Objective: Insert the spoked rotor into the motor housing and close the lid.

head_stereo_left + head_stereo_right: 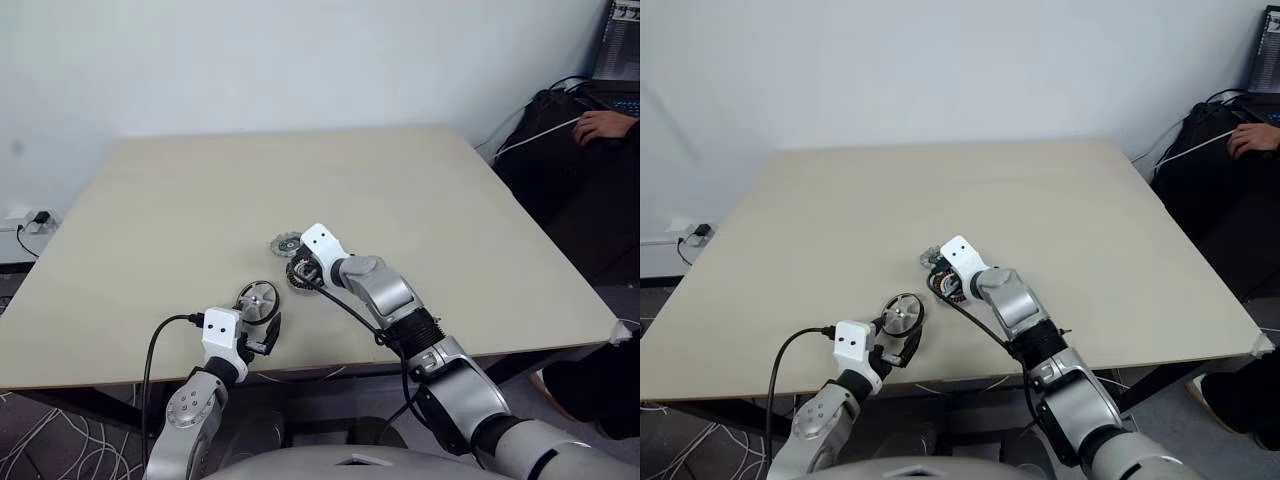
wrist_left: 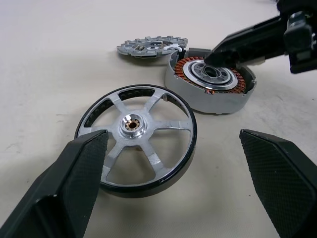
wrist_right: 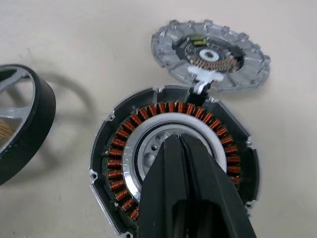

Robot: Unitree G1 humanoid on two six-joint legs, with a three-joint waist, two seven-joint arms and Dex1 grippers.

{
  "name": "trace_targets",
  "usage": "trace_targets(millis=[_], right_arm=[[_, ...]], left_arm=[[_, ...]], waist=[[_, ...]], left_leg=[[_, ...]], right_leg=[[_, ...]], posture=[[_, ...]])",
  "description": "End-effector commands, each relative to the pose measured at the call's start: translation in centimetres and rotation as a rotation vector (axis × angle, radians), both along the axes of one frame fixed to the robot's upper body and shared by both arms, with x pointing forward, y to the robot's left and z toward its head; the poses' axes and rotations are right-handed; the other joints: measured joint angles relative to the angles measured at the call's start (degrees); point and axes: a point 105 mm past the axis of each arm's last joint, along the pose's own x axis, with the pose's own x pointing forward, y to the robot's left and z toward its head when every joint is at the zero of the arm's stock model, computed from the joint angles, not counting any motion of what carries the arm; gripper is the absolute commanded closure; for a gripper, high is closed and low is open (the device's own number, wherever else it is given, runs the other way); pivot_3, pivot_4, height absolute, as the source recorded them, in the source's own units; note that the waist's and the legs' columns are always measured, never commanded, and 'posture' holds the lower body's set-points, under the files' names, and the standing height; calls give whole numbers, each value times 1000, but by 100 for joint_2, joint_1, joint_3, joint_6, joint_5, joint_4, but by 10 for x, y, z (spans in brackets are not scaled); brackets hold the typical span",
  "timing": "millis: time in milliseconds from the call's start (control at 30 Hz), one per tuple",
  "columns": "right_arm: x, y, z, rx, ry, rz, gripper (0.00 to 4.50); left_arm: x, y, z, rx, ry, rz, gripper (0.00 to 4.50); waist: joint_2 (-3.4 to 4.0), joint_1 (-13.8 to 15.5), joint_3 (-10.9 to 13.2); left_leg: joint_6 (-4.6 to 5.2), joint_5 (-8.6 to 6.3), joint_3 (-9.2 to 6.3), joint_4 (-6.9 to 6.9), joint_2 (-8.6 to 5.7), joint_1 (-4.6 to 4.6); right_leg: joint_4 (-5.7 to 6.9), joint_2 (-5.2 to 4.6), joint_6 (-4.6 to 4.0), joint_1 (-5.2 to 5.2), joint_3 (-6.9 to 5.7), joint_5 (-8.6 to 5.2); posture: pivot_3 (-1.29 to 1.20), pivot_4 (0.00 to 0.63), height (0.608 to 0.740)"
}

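Observation:
The spoked rotor (image 2: 136, 136), a dark-rimmed silver wheel, lies flat near the table's front edge. My left gripper (image 1: 262, 324) is open, and the rotor lies just ahead of and between its fingers (image 2: 74, 183). The motor housing (image 3: 173, 148) sits just behind and to the right of the rotor, its copper windings showing around a pale centre. My right gripper (image 3: 181, 141) is shut with nothing held, its tips down over that pale centre. The lid (image 3: 213, 54), a notched silver disc, lies flat right behind the housing and is joined to it by a small white tab.
The beige table (image 1: 420, 200) stretches wide behind and to both sides of the parts. A person's hand (image 1: 605, 125) rests on dark gear beyond the table's right corner. Cables and a plug (image 1: 35, 222) lie off the left edge.

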Motion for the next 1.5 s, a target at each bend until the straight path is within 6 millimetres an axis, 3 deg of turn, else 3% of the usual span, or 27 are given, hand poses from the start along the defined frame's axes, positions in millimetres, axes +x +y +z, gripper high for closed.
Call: trace_targets(millis=[33,967,1100,1200,1300,1500], right_arm=[[8,5,13,15,-54,9,4464],[14,0,14,24,-62,-18,4464],[15,6,33,125,-139,-1,4464],[6,14,57,255,-201,50,4464],[-5,12,68,312,-232,81,4464],[-29,-12,61,312,-249,63,4464]], left_arm=[[4,0,9,2,-45,1,0],[4,-2,9,-1,-46,-10,0],[4,-1,10,3,-48,-7,0],[3,3,10,0,-54,19,0],[1,9,10,-4,-56,55,0],[-3,15,5,-179,13,198,0]], waist=[[0,-1,0],[1,-7,0],[2,-7,1],[1,-2,1],[1,2,1],[-9,22,6]], left_leg=[[0,0,0,0,0,0],[-1,1,-2,1,0,2],[-1,1,-2,1,0,2],[-2,1,-3,0,0,-1],[-5,-2,-5,-1,0,-3],[-4,-2,-9,5,0,-10]], right_leg=[[0,0,0,0,0,0],[3,4,-4,0,2,3],[3,4,-4,0,2,3],[1,3,-4,-2,2,3],[-1,3,-3,-4,1,3],[-8,-3,-4,1,0,1]], posture=[[0,0,740],[0,0,740],[0,0,740],[0,0,740],[0,0,740],[0,0,740]])
